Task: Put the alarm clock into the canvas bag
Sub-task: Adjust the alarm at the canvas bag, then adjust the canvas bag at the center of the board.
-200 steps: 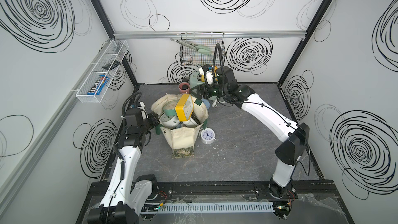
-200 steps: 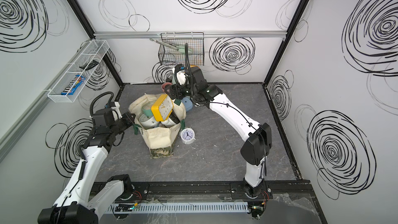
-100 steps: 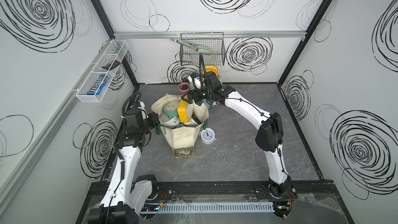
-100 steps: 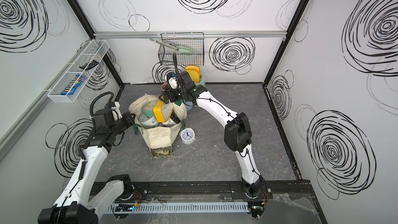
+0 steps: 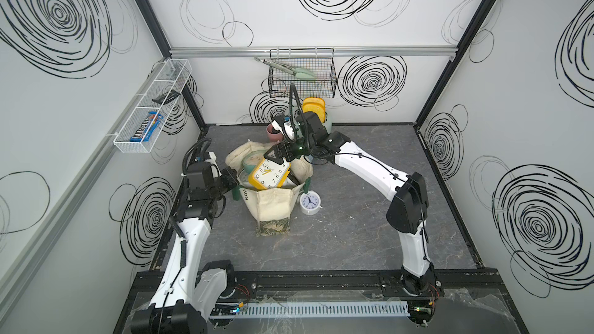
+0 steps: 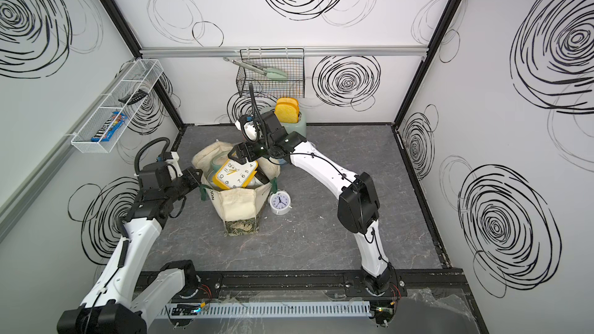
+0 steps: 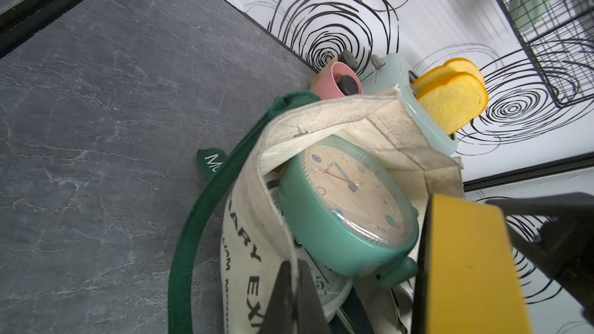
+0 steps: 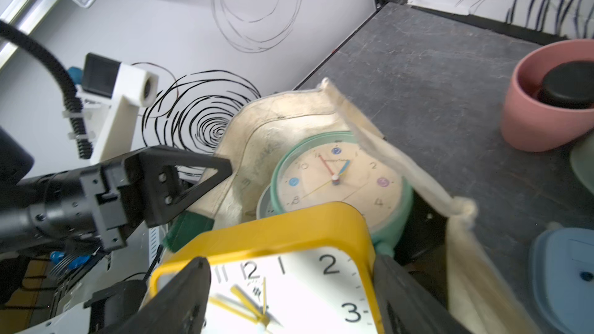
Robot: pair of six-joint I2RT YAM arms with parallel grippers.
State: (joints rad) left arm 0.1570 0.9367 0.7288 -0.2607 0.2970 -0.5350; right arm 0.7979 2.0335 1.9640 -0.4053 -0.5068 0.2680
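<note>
- Mostly within the canvas bag's (image 5: 273, 204) mouth, the yellow alarm clock (image 5: 269, 175) lay tilted, white face up, twelve toward the right gripper (image 8: 289, 284), long side across the opening.
- Wide black jaws clamped its plastic sides.
- Left gripper (image 7: 294, 287) pinched the cream rim closed.
- A round teal clock (image 7: 347, 207) crowded underneath.
- Bare grey table (image 5: 353, 236) surrounded the bag; a white round clock (image 5: 310, 204) sat just beside it.

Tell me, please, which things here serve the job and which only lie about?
Job: yellow alarm clock, canvas bag, right gripper, left gripper.
Lying about: white round clock, pink cup, toaster, wire basket.
</note>
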